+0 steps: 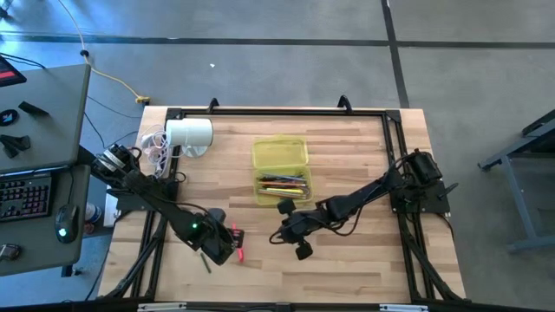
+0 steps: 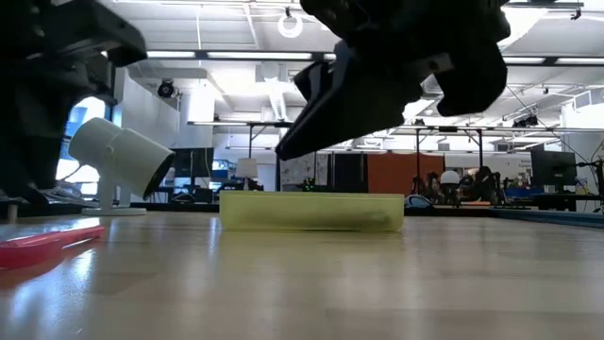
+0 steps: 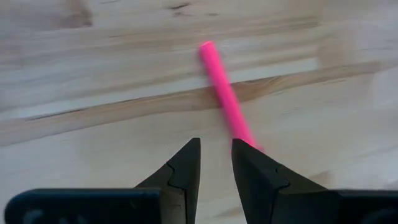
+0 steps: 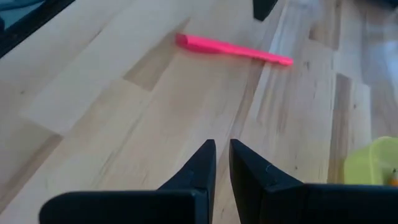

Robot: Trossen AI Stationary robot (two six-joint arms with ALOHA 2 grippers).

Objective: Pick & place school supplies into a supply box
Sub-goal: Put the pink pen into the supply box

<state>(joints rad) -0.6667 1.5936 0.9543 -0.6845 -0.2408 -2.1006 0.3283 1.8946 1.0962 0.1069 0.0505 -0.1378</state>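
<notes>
— Progress so far? The supply box [image 1: 280, 154] in the middle of the table [image 1: 347, 269] already holds several pens and pencils [image 1: 284, 185].

— What's left?

— A pink pen [image 1: 237, 242] lies on the wood, near the front edge, with a dark pencil [image 1: 206, 263] beside it.

— Which way does it lie?

— Flat, long axis running roughly front to back.

— Grippers?

— Left gripper [image 3: 214, 158] hovers at the pen's near end, fingers slightly parted, holding nothing. Right gripper [image 4: 221, 163] is empty, fingers nearly together, just in front of the box.
</notes>
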